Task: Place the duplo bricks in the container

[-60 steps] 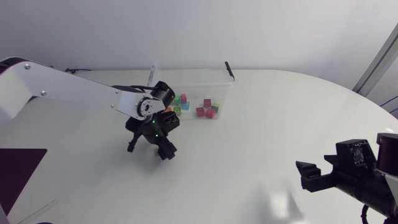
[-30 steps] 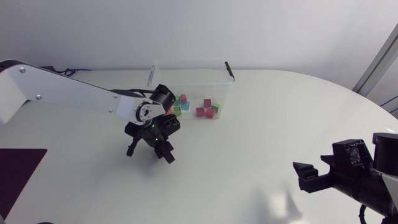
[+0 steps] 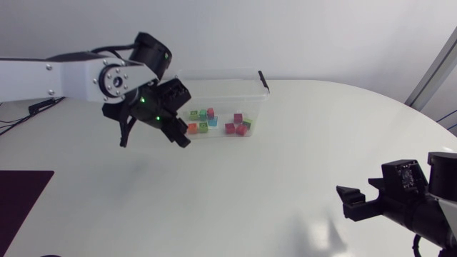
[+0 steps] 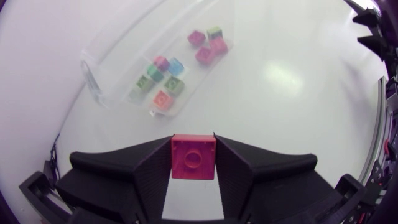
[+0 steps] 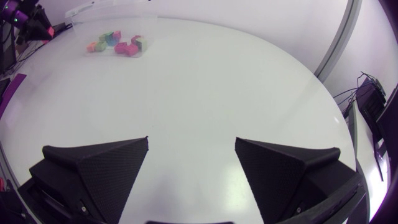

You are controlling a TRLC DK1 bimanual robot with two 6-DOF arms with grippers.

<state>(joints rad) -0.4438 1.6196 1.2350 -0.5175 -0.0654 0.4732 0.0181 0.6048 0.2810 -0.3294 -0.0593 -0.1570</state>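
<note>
My left gripper (image 4: 193, 140) is shut on a pink duplo brick (image 4: 193, 163), studs facing the camera, one finger pressing on each side. In the head view this gripper (image 3: 153, 123) hangs above the table just left of the clear plastic container (image 3: 258, 106), and the brick is hidden there. Several coloured bricks (image 3: 214, 121) lie in the container (image 4: 99, 87), which sits ahead of the held brick in the left wrist view. My right gripper (image 3: 345, 201) stands open near the front right edge, nothing between its fingers (image 5: 99, 168).
A black latch (image 3: 263, 78) sits on the container's right end. A dark mat (image 3: 21, 193) lies at the table's front left corner. The container's bricks (image 5: 117, 42) show far across the white table from the right gripper.
My left gripper closed on the pink brick on the table, then rose and swung back and left beside the container. The right arm has barely shifted.
</note>
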